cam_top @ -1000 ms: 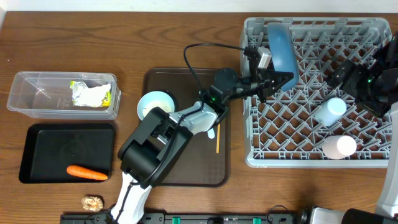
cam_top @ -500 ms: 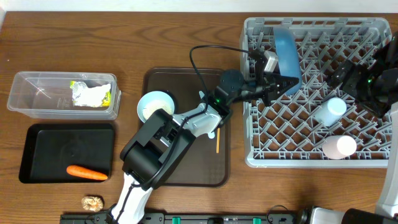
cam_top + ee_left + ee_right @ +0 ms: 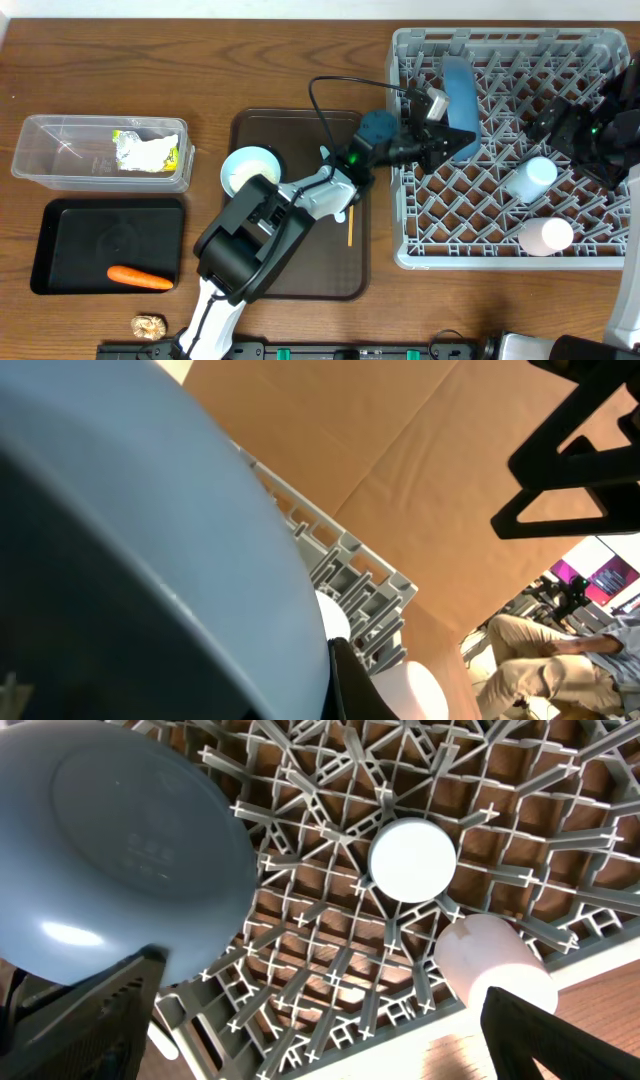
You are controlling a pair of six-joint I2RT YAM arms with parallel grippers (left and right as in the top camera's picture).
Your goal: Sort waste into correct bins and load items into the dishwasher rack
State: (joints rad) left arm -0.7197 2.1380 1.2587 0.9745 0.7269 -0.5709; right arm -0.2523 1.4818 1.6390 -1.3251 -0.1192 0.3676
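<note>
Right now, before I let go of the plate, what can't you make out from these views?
Blue plate's lower edge among the dishwasher rack's pegs: overhead, the left hand covers it; left wrist view, the plate fills the left half of the frame, blurred.
White bowl: overhead, the left arm overlaps its near edge.
Loose rice grains: too small to find overhead.

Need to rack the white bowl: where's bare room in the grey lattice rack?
Free: bottom-left of the grey lattice dishwasher rack, bordered by the large round blue plate, light blue cup and pink cup. Crowded: right side, around both cups.
</note>
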